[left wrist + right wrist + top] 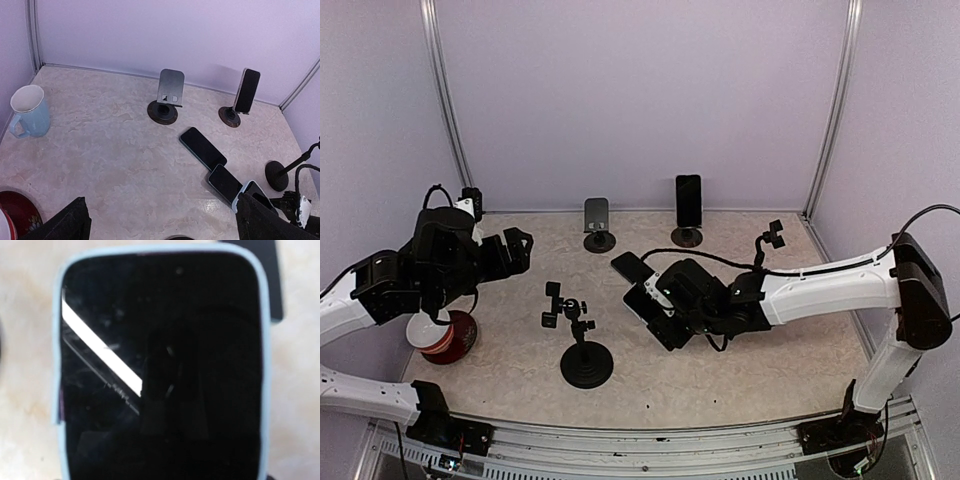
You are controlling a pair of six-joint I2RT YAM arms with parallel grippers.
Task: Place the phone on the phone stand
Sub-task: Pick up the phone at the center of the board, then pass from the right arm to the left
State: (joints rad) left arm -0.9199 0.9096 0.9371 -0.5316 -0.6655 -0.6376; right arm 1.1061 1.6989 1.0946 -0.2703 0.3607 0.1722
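- Phone [160, 365], the one in the pale blue case, is held screen-up above the counter [770, 360], mid-right and well apart from the back row of stands.
- Right end effector [653, 312] holds that phone. The wrist view is filled by the dark screen and shows no fingers, but the jaws are closed on the phone.
- Left end effector [520, 250] is released, with jaws wide and nothing between them, and is parked at the left side.
- Two bare phones [202, 148] lie flat just beside the cased one, in a diagonal line toward the back.
- Empty stand [170, 92] is at the back centre, with its plate upright and nothing on it. This is the likely target.
- Second stand [687, 236] to its right carries a propped phone [688, 200].
- Clamp mount [582, 350] stands near the front centre. A mug [30, 110] and a red bowl [15, 212] are at far left.
- Progress is judged early. The phone is lifted off the counter, and the carry, tilt and set-down on the stand are all to come.
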